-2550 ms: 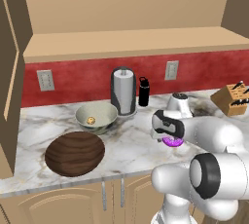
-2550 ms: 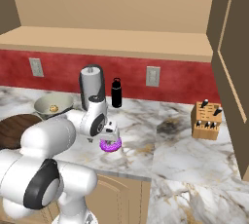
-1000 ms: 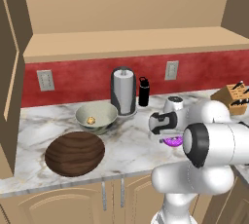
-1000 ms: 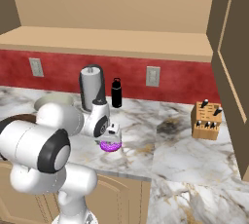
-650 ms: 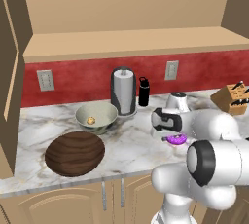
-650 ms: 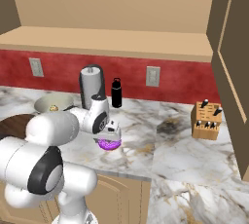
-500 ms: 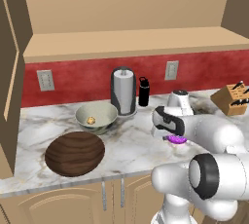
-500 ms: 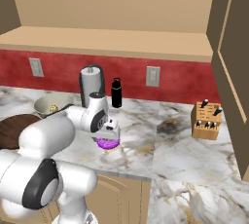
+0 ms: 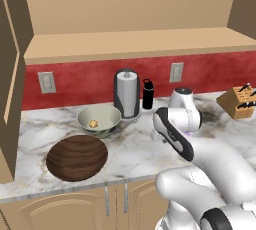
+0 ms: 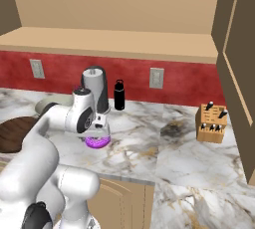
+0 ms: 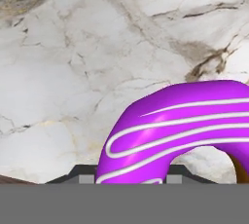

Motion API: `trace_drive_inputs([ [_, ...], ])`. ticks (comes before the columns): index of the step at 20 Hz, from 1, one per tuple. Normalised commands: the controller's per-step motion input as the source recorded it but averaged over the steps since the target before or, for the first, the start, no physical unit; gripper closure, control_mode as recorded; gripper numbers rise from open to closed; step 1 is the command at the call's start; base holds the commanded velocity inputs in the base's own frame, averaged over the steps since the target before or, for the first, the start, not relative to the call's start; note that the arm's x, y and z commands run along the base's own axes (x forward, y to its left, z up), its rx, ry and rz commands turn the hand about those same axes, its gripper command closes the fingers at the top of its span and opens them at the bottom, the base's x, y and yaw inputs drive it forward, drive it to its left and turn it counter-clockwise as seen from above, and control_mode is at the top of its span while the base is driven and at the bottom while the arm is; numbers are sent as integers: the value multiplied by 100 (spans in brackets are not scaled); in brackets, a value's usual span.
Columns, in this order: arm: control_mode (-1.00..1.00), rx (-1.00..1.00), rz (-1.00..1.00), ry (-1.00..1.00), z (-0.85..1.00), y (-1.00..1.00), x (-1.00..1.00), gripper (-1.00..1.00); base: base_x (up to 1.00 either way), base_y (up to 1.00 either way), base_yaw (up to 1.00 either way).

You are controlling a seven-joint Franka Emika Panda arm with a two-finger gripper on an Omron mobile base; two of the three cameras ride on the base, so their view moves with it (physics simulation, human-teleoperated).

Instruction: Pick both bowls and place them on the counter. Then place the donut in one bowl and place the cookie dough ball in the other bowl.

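From the right base view I see the gripper [image 10: 98,132] low over the donut [image 10: 97,142], which it holds lifted off the counter [image 10: 164,158]. The fingers are down at the icing and pinch it.

The hand view gives me what the base views hide: the donut [image 11: 185,130] up close, purple with white stripes, its ring rising right at the bottom edge where the fingertips sit. The jaws press it, not just straddle it.

The left base view shows the bowls. The wooden bowl [image 9: 77,157] sits near the front edge on the left, and the ceramic bowl [image 9: 99,120] stands just behind it with the dough ball [image 9: 93,123] inside. In this view my own arm covers most of the donut; a sliver of purple [image 9: 189,134] shows beside the wrist.

Between the donut and the wooden bowl the marble lies bare. At the back wall stand a paper towel holder [image 9: 127,94] and a black bottle [image 9: 147,94]. A knife block [image 10: 210,123] stands far right, well apart.
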Motion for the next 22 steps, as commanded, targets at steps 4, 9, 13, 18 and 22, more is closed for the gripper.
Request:
trace_drive_inputs([
  [4, -100, -3, 24, -8, 45, 51, -20, 100, 0, 0, 0],
  [9, -100, 0, 27, -2, 40, 49, -20, 100, 0, 0, 0],
  [13, -100, 0, 30, -5, 35, 55, -14, 100, 0, 0, 0],
  [18, -100, 0, 27, -3, 33, 57, -8, 100, 0, 0, 0],
  [22, -100, 0, 20, -1, 28, 58, -2, 100, 0, 0, 0],
])
